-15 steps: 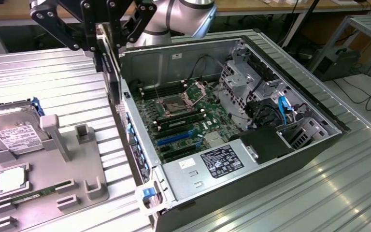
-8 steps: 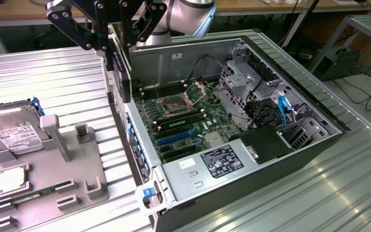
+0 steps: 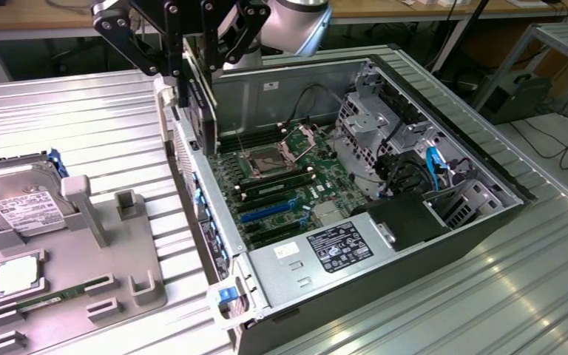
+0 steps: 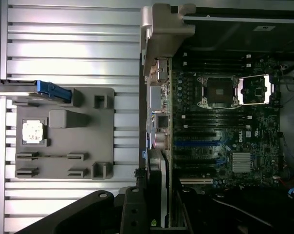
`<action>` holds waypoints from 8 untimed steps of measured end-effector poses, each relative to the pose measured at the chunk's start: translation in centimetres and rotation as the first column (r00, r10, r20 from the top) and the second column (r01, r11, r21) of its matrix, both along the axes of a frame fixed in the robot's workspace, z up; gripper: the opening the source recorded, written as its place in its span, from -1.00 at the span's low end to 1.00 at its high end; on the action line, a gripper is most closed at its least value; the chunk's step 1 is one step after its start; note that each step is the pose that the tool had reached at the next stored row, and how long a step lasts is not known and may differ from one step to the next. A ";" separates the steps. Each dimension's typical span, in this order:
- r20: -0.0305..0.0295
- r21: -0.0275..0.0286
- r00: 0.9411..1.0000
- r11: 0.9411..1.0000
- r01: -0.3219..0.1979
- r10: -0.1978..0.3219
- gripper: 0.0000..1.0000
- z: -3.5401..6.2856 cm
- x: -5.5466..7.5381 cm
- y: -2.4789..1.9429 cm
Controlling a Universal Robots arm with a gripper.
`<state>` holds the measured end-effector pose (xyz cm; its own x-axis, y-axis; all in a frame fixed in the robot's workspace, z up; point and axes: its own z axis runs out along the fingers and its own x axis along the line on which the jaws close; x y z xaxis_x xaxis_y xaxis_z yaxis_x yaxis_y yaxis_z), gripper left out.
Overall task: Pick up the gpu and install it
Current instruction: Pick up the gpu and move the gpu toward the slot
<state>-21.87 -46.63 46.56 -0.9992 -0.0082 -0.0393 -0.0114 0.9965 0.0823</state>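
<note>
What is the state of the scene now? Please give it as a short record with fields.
end effector: shut on the gpu
gpu: held upright on edge, above the case's edge on the tray side, not seated
case: lying on its side, open
motherboard: exposed inside the case
tray: beside the case, on the exterior view's left
hard drive: on the tray
memory stick: on the tray

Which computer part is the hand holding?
The gpu, gripped on edge above the open computer case; the hard drive and memory stick sit on the gray holder.
</note>
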 end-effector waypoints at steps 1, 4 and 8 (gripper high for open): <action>0.000 0.000 1.000 1.000 0.000 0.000 -0.44 0.00 0.2 0.00; 0.000 0.000 1.000 1.000 0.000 0.000 -0.44 -0.01 0.8 0.00; 0.000 0.000 1.000 1.000 0.000 0.000 -0.44 -0.01 1.5 0.00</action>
<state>-20.33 -46.63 46.55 -0.9992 -0.0083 -0.0392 -0.0115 0.9965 0.0823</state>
